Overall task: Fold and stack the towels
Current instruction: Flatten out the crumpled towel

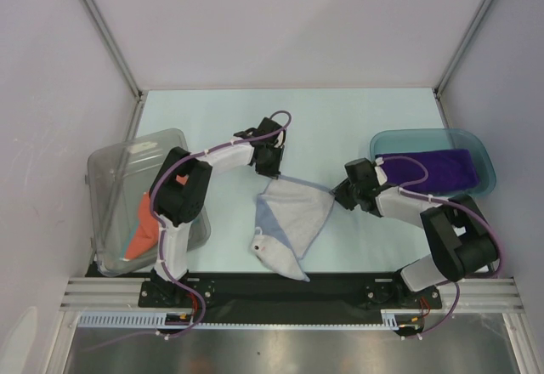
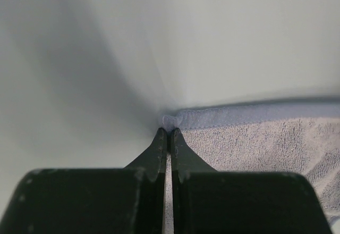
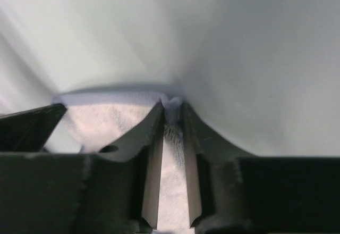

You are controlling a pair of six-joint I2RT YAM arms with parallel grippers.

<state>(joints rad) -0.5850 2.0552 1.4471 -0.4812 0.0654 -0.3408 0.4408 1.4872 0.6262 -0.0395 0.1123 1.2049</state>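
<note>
Tension along the upper hem is what this step needs. The light blue and grey terry towel [image 1: 289,221] sits mid-frame in the overhead view, with its top edge strung between the arms and its lower point trailing on the pale table [image 1: 340,119]. The left gripper [image 1: 270,168] is pinched tight on the upper-left corner. The right gripper [image 1: 340,194] holds the upper-right corner with cloth bunched between narrow jaws. That looks like a thinner bite, so pull gently. Draw both corners apart, level, until the hem runs straight, then lay it flat. Open room lies toward the top of the frame. At right, the teal translucent tray [image 1: 486,160] holding a folded purple towel [image 1: 425,168] stands near the right arm. At left, the clear plastic bin [image 1: 119,170] with an orange towel [image 1: 143,228] crowds the left arm.
</note>
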